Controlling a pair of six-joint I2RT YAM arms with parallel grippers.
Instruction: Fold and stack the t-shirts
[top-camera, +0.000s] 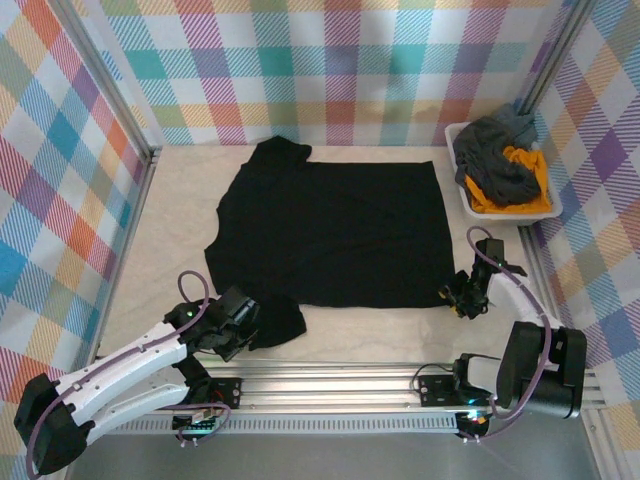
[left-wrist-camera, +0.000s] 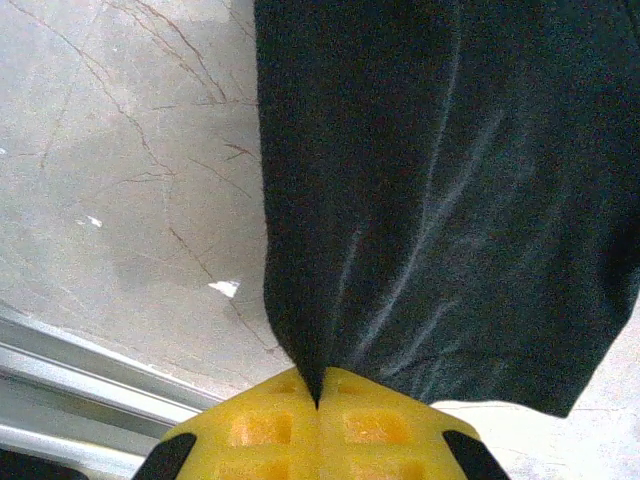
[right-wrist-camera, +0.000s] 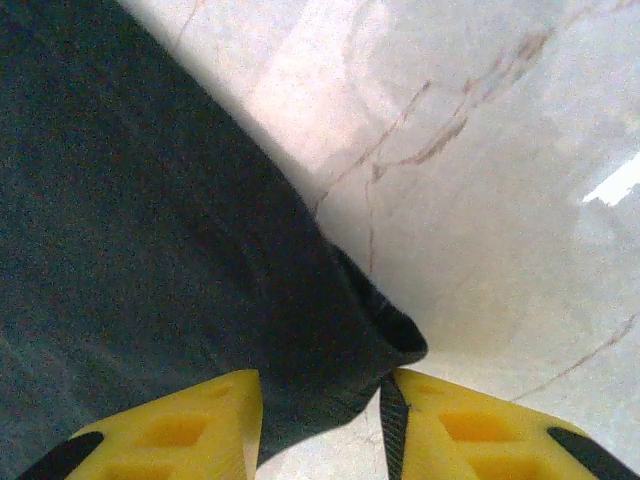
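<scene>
A plain black t-shirt (top-camera: 335, 232) lies spread flat on the table, neck to the left, hem to the right. My left gripper (top-camera: 243, 322) is shut on its near sleeve (left-wrist-camera: 440, 200), the cloth pinched between the yellow fingers (left-wrist-camera: 250, 430). My right gripper (top-camera: 458, 297) is open at the shirt's near right hem corner (right-wrist-camera: 390, 335), and that corner lies between its yellow fingers (right-wrist-camera: 180, 430). A dark grey t-shirt (top-camera: 492, 160) and an orange-yellow t-shirt (top-camera: 520, 190) lie bunched in the white tub (top-camera: 460, 190) at the back right.
Plaid walls close in the table on three sides, with a metal post (top-camera: 110, 80) at the back left. A metal rail (top-camera: 340, 385) runs along the near edge by the arm bases. Bare marble table (top-camera: 170, 210) shows left of the shirt.
</scene>
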